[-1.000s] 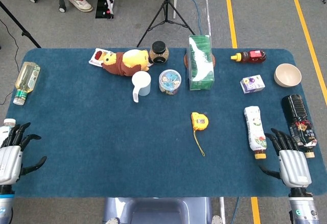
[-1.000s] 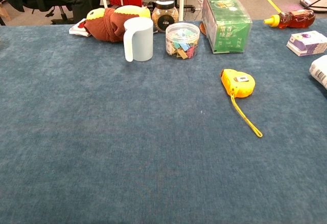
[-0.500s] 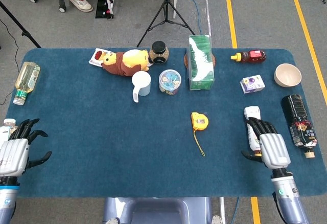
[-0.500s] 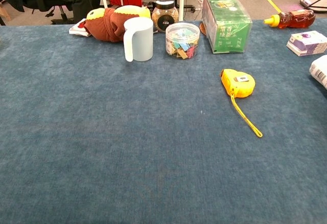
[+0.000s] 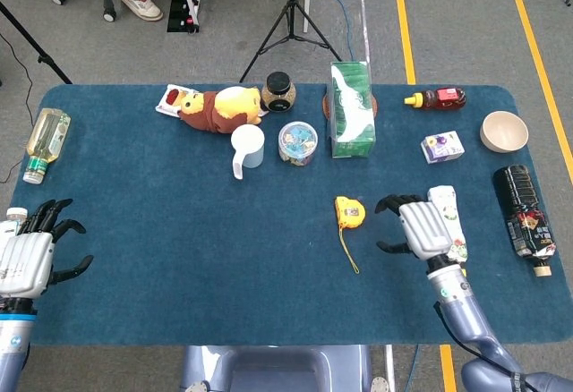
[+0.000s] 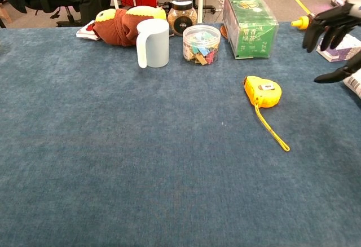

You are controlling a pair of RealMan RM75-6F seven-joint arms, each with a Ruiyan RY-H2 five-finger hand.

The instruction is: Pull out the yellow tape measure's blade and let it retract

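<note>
Left hand (image 5: 27, 258): at near left bench (image 5: 179, 267) edge, fingers spread, empty. Tape measure (image 5: 350, 211): mid-bench, lying flat, strap (image 5: 347, 249) trailing toward robot. Likely compact, rigid, smooth casing; grip body, pinch blade tip. Right hand (image 5: 419, 226): just right of it, spread, empty, not touching.

- table cover (image 6: 113, 162): matt blue cloth, kinda felt-like with a short nap
- tape measure (image 6: 263, 91): glossy yellow plastic, its strap looks like woven cord
- mug (image 6: 153, 43), left of the tape measure: smooth pale plastic or ceramic, can't tell which
- tub (image 6: 201, 44) beside the mug: clear plastic
- plush toy (image 6: 121, 24): soft fuzzy fabric
- green box (image 6: 249, 15): shiny printed cardboard
- right hand (image 5: 419, 225): silver shell, black matt fingers (image 6: 330, 24)
</note>
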